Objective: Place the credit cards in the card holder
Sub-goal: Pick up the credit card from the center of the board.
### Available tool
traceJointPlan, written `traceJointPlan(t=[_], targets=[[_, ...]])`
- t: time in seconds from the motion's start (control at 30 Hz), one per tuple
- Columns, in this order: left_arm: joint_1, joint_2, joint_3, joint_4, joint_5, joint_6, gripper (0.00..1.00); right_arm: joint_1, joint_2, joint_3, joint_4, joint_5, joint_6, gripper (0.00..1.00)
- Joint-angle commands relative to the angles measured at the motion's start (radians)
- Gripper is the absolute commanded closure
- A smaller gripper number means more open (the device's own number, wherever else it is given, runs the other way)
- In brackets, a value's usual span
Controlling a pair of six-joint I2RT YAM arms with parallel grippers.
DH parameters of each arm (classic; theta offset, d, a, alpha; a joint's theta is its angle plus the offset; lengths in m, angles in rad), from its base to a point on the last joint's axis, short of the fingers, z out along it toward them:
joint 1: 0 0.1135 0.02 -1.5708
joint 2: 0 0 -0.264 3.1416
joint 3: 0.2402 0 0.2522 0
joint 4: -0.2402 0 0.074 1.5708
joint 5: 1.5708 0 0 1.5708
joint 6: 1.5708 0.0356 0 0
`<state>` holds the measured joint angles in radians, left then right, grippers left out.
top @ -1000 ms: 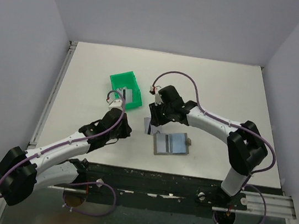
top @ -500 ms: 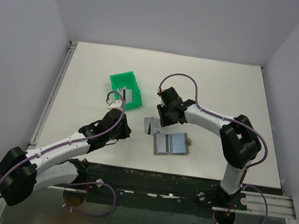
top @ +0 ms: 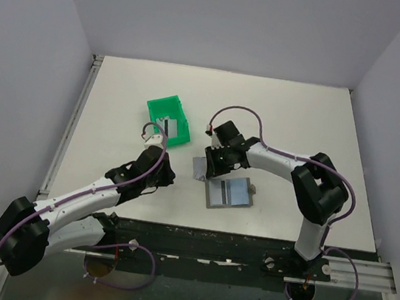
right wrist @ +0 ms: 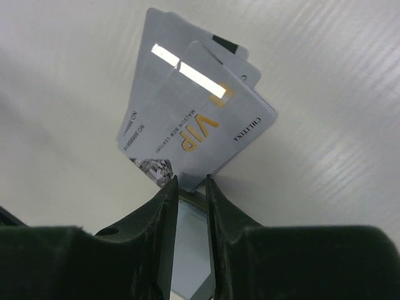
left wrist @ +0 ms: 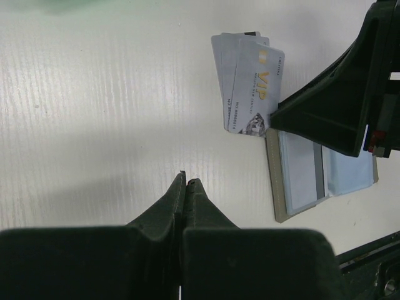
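Silver-grey plastic credit cards (left wrist: 247,81), at least three by our count, lie fanned in one overlapping stack on the white tabletop (top: 301,119). The top one is lettered "VIP" in gold. We see the fan's near corner just beside a corner of the single grey-brown folding card holder (top: 230,192), which lies opened flat with its light blue-grey inside facing up. One more whitish card (top: 170,126) with a dark stripe sits well apart from them, inside the one green plastic bin (top: 160,107) farther back on the left. The right end effector (right wrist: 189,179) points down at the edge of the VIP card, where fan and holder meet. Its two fingers (right wrist: 225,212) stand a narrow gap apart, and we cannot tell whether they touch the card. The left end effector (left wrist: 185,178) hangs over bare tabletop, near the fan but clear of it, its two fingers pressed together and holding no card.
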<state>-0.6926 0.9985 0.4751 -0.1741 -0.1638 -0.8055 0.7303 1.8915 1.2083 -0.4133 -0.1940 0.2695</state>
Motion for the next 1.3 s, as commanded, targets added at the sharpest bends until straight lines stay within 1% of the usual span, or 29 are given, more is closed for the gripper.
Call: traceJointPlan(t=[0.0, 0.1, 0.17, 0.23, 0.37, 0.43, 0.5, 0.6, 0.87, 1.03, 1.27], targets=[[0.005, -0.018, -0.023, -0.005, 0.003, -0.017, 1.00, 0.004, -0.017, -0.056, 0.089, -0.208, 0.014, 0.68], [0.005, -0.014, -0.024, 0.002, 0.009, -0.023, 1.00, 0.004, -0.067, -0.107, 0.184, -0.336, -0.004, 0.66], [0.007, -0.011, -0.024, 0.005, 0.010, -0.024, 1.00, 0.004, -0.104, -0.145, 0.243, -0.337, 0.005, 0.66], [0.008, -0.009, -0.024, 0.005, 0.010, -0.024, 1.00, 0.003, -0.137, -0.170, 0.261, -0.279, 0.013, 0.66], [0.008, -0.012, -0.021, 0.001, 0.012, -0.024, 1.00, 0.003, -0.180, -0.188, 0.258, -0.092, 0.025, 0.64], [0.007, -0.015, -0.024, -0.004, 0.009, -0.024, 1.00, 0.004, -0.172, -0.165, 0.225, -0.013, 0.028, 0.62], [0.007, -0.021, -0.030, -0.005, 0.007, -0.023, 1.00, 0.004, -0.138, -0.104, 0.165, 0.037, 0.011, 0.62], [0.008, -0.024, -0.032, -0.004, 0.004, -0.024, 1.00, 0.004, -0.075, -0.033, 0.110, 0.086, -0.007, 0.61], [0.008, -0.040, -0.033, -0.016, 0.000, -0.024, 1.00, 0.004, 0.020, 0.069, 0.054, 0.172, -0.062, 0.61], [0.008, -0.046, -0.039, -0.024, -0.003, -0.023, 1.00, 0.004, 0.061, 0.088, 0.038, 0.137, -0.084, 0.61], [0.008, -0.037, -0.039, -0.015, 0.001, -0.029, 1.00, 0.004, 0.090, 0.066, 0.045, -0.027, -0.134, 0.62]])
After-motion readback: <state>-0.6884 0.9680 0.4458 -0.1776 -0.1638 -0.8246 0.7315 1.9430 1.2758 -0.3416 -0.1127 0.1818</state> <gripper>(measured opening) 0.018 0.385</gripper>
